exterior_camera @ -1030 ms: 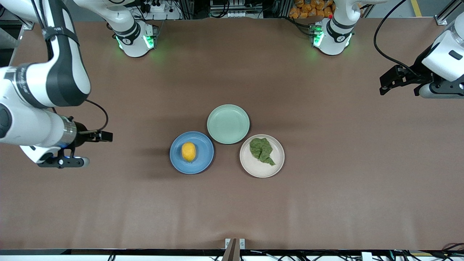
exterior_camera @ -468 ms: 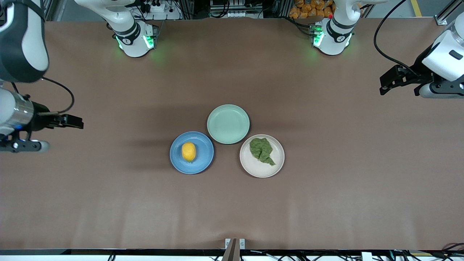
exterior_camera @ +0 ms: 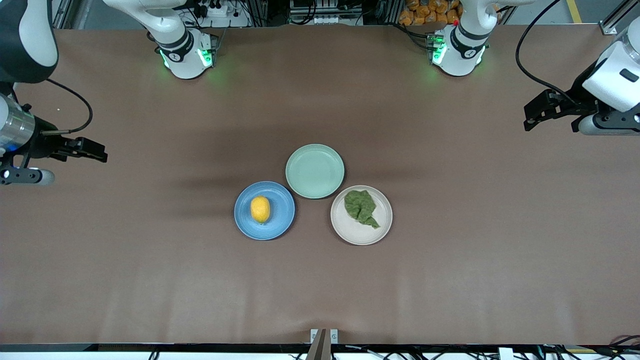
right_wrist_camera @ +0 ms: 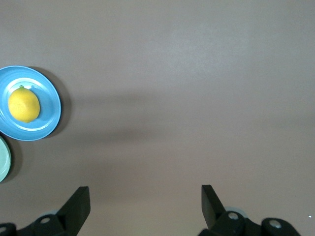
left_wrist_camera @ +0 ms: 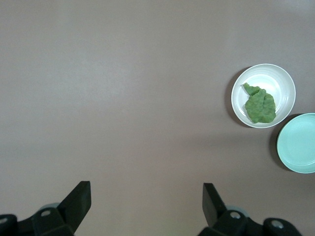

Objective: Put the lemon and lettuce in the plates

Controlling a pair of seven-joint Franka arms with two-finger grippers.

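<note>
The yellow lemon [exterior_camera: 260, 209] lies in the blue plate [exterior_camera: 282, 222] at the table's middle; both show in the right wrist view, lemon [right_wrist_camera: 23, 104] and plate [right_wrist_camera: 49, 118]. The dark green lettuce [exterior_camera: 361, 206] lies in the beige-white plate [exterior_camera: 350, 232]; the left wrist view shows the lettuce [left_wrist_camera: 261, 104] and plate [left_wrist_camera: 283, 81]. My right gripper [exterior_camera: 92, 150] is open and empty, up over bare table at the right arm's end. My left gripper [exterior_camera: 537, 112] is open and empty over bare table at the left arm's end. Its fingers [left_wrist_camera: 78, 196] stand wide apart.
An empty pale mint-green plate [exterior_camera: 315, 171] lies close to both other plates, farther from the front camera. It shows partly in the left wrist view [left_wrist_camera: 298, 143]. The brown table mat [exterior_camera: 450, 280] spreads wide around the plates.
My right arm has drawn back from the blue plate toward its own end of the table and toward the bases. The left arm, lemon and lettuce have not moved.
</note>
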